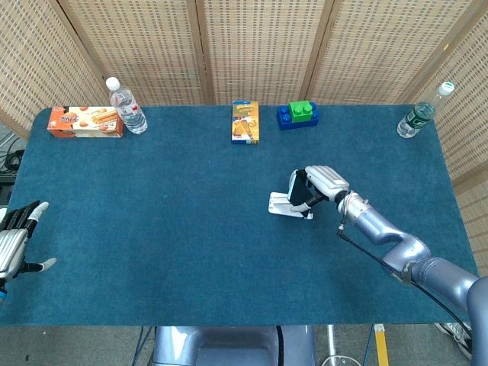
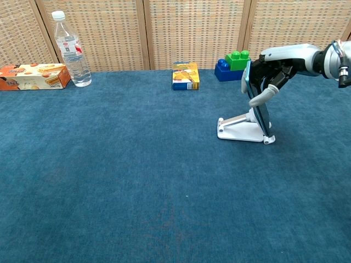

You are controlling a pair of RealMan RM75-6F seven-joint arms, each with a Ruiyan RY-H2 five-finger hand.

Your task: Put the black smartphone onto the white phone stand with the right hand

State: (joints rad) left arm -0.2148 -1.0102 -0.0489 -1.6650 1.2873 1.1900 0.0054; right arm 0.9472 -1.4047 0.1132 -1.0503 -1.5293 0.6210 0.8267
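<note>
Right robot hand (image 2: 272, 70): mine, wrapped round the upper part of the black smartphone (image 2: 255, 104), thumb on the face toward the chest camera and the rest behind it.
Left robot hand (image 1: 15, 238): at the near left edge of the tabletop (image 2: 137, 181), holding nothing, fingers spread, far from the work.
Black smartphone: one; standing nearly upright on its long axis, lower edge down at the lip of the white phone stand (image 2: 241, 129), directly under my right robot hand.
Key relation: the phone hangs below my grip and leans toward the stand's back; I judge it seated or nearly so, so letting go looks like what remains.
White phone stand: one, on the tabletop right of centre, its foot pointing left in the chest view.
Far row: one biscuit box (image 2: 33, 76), two water bottles (image 2: 71, 50) (image 1: 423, 111), one small yellow box (image 2: 185, 75), one stack of toy bricks (image 2: 231, 63).
</note>
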